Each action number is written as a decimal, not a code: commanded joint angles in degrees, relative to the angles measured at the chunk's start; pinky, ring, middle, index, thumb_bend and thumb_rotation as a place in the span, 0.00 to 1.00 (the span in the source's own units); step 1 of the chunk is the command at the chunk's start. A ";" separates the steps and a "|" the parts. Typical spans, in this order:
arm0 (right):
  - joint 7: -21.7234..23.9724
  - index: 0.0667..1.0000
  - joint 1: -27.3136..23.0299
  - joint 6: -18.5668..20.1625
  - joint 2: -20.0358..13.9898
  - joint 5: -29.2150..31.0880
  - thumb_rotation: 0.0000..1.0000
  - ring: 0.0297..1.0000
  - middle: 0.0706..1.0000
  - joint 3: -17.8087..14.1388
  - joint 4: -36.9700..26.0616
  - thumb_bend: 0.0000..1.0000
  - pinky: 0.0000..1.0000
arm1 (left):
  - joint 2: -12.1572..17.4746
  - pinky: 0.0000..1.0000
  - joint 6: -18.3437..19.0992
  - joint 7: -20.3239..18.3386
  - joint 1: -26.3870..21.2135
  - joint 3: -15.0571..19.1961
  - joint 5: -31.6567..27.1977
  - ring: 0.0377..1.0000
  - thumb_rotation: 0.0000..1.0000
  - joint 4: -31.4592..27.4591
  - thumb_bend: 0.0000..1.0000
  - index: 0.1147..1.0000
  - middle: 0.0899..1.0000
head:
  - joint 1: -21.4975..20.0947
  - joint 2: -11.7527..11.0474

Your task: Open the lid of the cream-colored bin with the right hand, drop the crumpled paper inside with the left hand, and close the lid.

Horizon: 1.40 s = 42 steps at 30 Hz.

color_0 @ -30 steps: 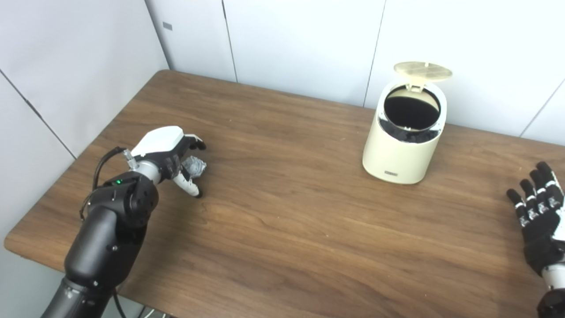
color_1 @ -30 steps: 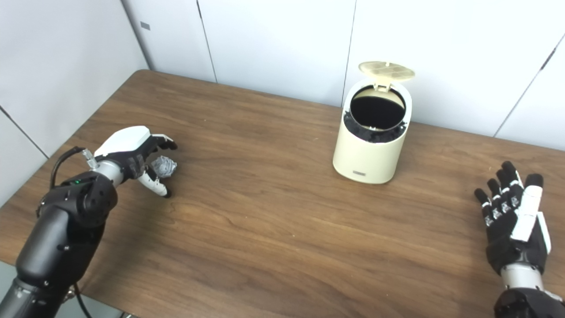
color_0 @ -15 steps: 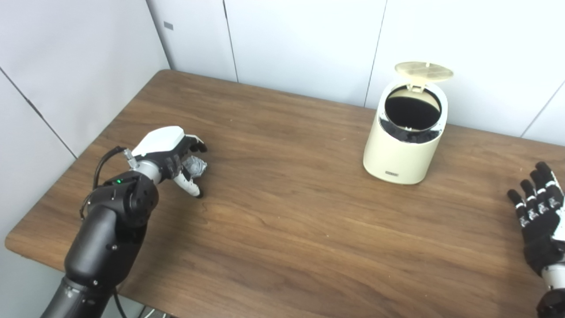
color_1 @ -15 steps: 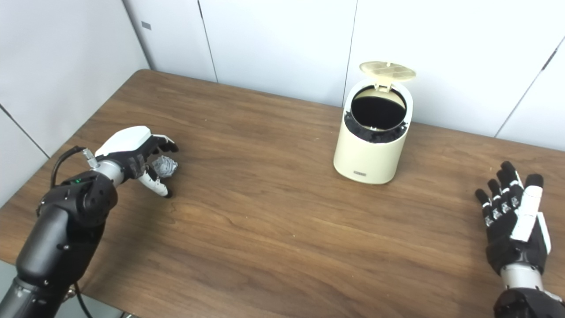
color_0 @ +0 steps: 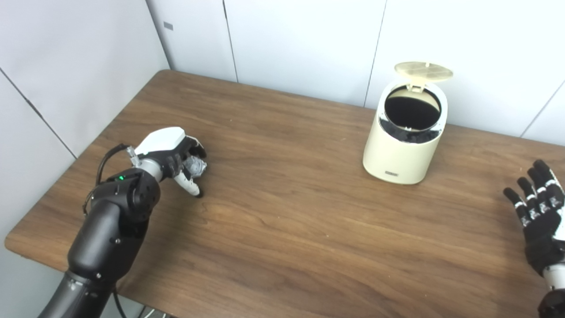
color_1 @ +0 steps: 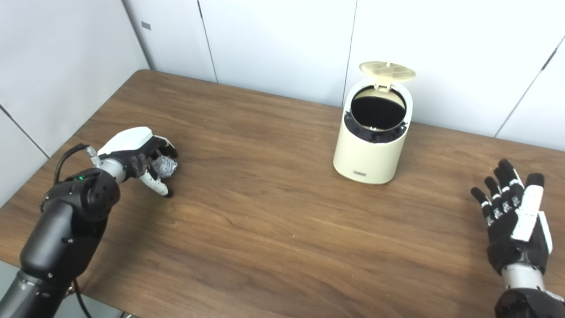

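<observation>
The cream-colored bin point(color_0: 399, 152) stands at the back right of the table, its round lid point(color_0: 423, 70) flipped up and its dark inside showing. The grey crumpled paper point(color_0: 195, 166) lies at the table's left side, inside my left hand point(color_0: 170, 152). The hand's fingers curl over the paper's top and its thumb reaches down beside it to the table. My right hand point(color_1: 512, 216) is open, fingers spread, empty, hovering at the right edge well in front of and right of the bin.
The brown wooden table point(color_0: 287, 212) stretches between the two hands. White wall panels stand close behind the bin. The table's left edge and front left corner lie near my left arm.
My left hand's fingers have curled further down over the crumpled paper. My right hand has shifted slightly. The bin and its lid have not moved.
</observation>
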 commanded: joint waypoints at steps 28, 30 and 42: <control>1.90 0.78 -1.36 -1.40 -1.48 0.92 1.00 0.90 0.86 -0.45 -0.10 0.60 0.87 | 0.85 0.45 -0.94 15.87 -1.70 -2.78 -3.01 0.44 0.00 0.85 0.50 0.38 0.49 | -1.92 -0.76; 2.01 0.79 -1.36 -1.58 -1.44 0.87 1.00 0.91 0.87 -0.31 0.14 0.60 0.88 | 0.24 0.44 -1.38 16.81 -2.08 -2.63 -3.95 0.42 0.00 -0.14 0.50 0.38 0.48 | -2.15 -0.98; 2.06 0.83 -1.27 -4.51 -0.51 0.77 1.00 0.94 0.91 0.09 2.87 0.60 0.96 | -3.82 0.32 -4.46 23.92 -6.37 -4.82 -5.59 0.36 0.00 -4.37 0.47 0.43 0.45 | -7.31 -2.00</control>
